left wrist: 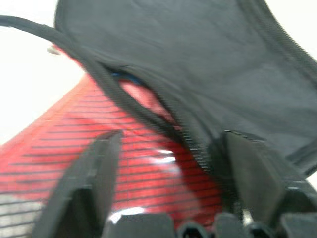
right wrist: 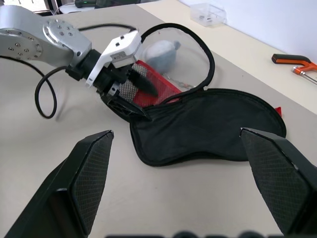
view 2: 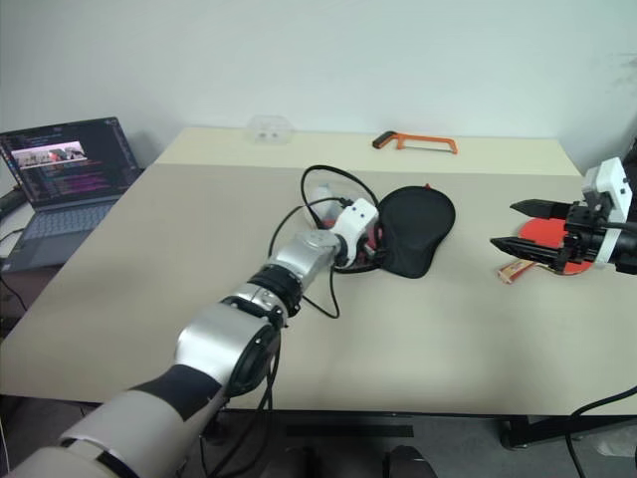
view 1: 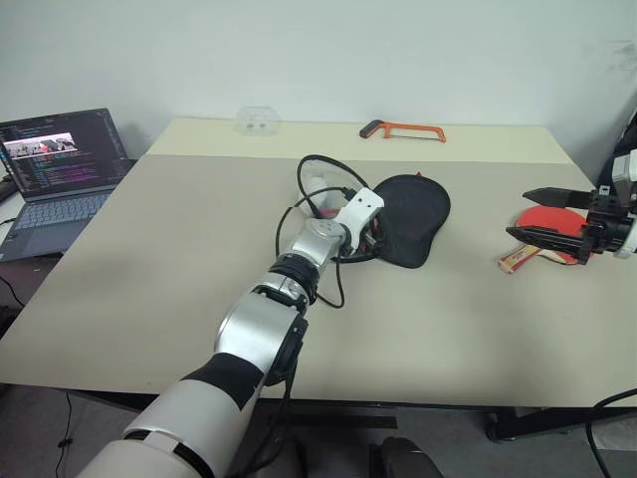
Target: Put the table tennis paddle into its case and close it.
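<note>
Centrally, left pincer [right wrist: 130, 92] spread at case [view 1: 408, 214] mouth, paddle [view 1: 545, 231] under right pincer [view 1: 527, 214]

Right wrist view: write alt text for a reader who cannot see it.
The left gripper, fingers apart, sits at the open narrow end of the black case lying on the beige table, red lining showing. A small grey object lies behind it inside the case's clear, black-rimmed half.

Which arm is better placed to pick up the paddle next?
Right. The right gripper hangs open just over the table tennis paddle at the table's right side, while the left gripper is busy at the mouth of the case, well away from it.
</note>
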